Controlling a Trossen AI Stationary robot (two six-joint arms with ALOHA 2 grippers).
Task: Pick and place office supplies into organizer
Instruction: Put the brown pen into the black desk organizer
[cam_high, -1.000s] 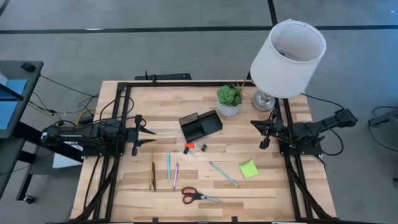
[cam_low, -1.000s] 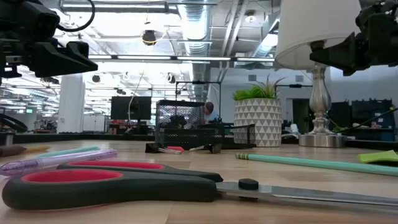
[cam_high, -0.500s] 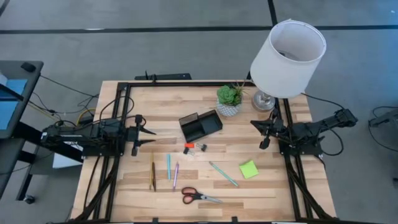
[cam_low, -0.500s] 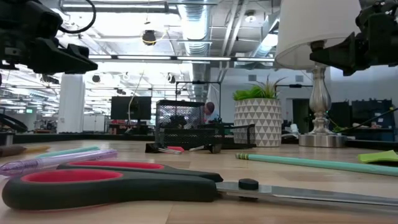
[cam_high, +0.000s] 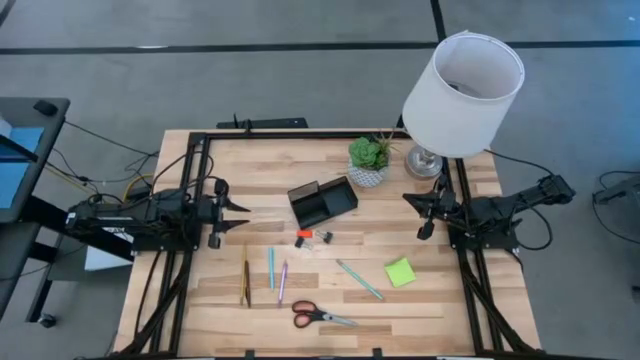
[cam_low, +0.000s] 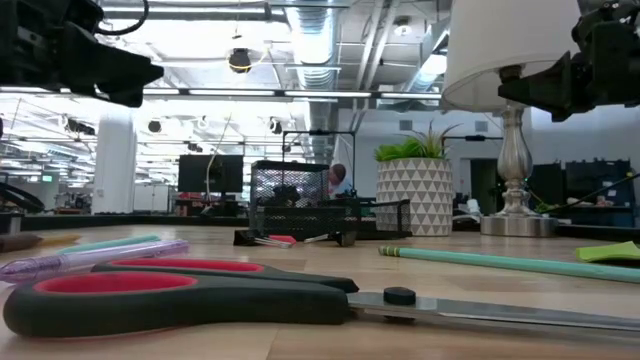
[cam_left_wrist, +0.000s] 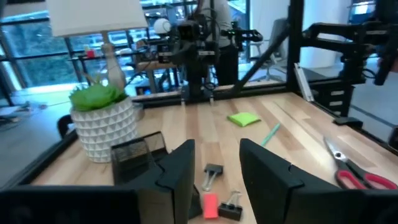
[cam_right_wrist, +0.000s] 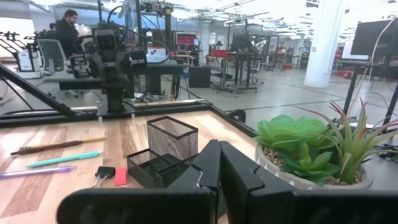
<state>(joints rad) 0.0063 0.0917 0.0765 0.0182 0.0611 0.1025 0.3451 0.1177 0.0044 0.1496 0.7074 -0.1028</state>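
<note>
step: nothing picked yet | left pincer (cam_high: 240, 217) released, centre-left of worktop (cam_high: 260, 160) | right pincer (cam_high: 415, 215) clenched, empty | next: reach pens (cam_high: 270, 268), carry to organizer (cam_high: 323, 202)

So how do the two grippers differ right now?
The left gripper has its jaws apart with nothing between them, while the right gripper has its jaws shut together, also holding nothing. The left one points toward the black organizer from the table's left side; the right one sits near the lamp base. Both hover above the table, clear of the supplies.
</note>
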